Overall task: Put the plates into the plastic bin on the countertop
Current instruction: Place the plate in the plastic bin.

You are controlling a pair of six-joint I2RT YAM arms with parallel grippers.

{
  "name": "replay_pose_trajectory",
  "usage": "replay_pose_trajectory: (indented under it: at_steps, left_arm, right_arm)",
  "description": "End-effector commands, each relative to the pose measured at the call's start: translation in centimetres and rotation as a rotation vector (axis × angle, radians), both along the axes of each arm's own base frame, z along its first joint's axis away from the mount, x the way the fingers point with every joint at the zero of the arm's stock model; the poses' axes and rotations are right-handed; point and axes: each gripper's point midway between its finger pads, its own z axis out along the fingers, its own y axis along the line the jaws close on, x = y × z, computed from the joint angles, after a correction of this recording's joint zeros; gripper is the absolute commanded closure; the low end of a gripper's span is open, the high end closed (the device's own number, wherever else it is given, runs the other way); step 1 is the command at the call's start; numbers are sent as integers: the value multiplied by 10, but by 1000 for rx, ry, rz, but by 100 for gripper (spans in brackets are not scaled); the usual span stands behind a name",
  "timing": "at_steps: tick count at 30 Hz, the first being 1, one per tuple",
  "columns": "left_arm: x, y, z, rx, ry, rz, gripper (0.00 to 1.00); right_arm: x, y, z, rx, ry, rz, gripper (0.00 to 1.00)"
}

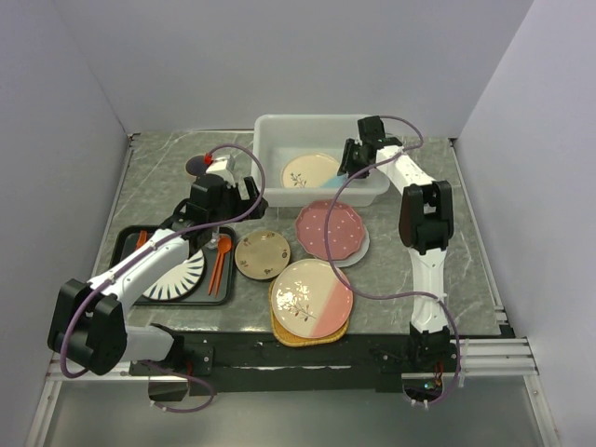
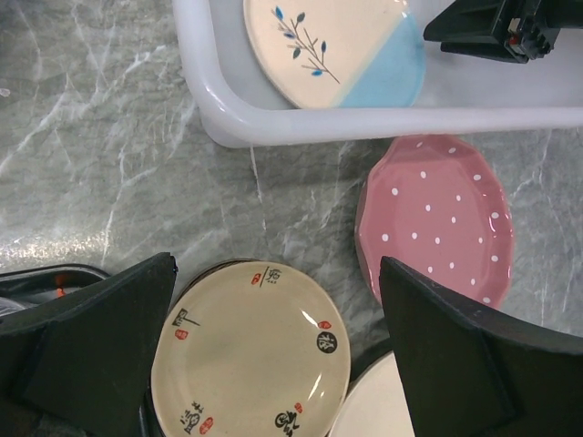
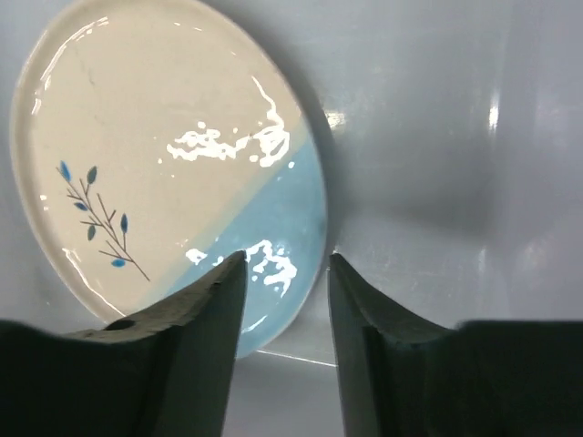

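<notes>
One plate in the bin, the rest outside: hazards noted

Item 1, cream-and-blue plate (image 3: 173, 155): lies on the floor of the plastic bin (image 1: 270, 130) at the far side of the worktop (image 1: 158, 177). The right jaws stand partly open astride the plate's blue rim and grip nothing. Bin floor shows between the rim and one finger. Likely risk: on withdrawal the other finger, which overlaps the rim in the wrist view, could hook it and drag or tip the plate. A sideways exit could also strike the bin wall and shift the bin.

Item 2, small tan plate (image 2: 255, 355): sits on the worktop in front of the bin, apparently on a darker plate whose edge barely shows. The left jaws are fully spread and empty, hovering well above the worktop behind it, near the bin's front-left corner. Likely risks: the low, flat rim offers little purchase, so a finger may scrape the worktop or pinch both plates at once. The pink dotted plate (image 2: 437, 218) lies just beside and could be nudged.

Item 3, cream-and-pink plate (image 1: 310, 296): sits toward the near edge, stacked on an orange plate (image 1: 307, 337). The purple cable (image 1: 372, 294) of the right arm loops over this area and may snag a rim.

General: a further plate set down hard on item 1 could chip it
</notes>
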Motion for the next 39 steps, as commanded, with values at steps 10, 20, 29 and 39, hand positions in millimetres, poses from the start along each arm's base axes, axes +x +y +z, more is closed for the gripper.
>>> replay_pose_trajectory:
  at_steps: [10,20,29,39]
  left_arm:
    - [3,-6,6,-38,-20,-17,1]
    - [4,-7,4,-31,-19,-20,1]
    - [5,-9,5,-33,-16,-32,1]
    - [7,-23,-1,-73,-3,-86,1]
  right_arm:
    - [7,9,121,-57,-323,14,11]
    - [-13,29,201,67,-524,64,0]
    - [-23,33,219,77,-553,83,0]
    - [-65,29,225,107,-550,98,0]
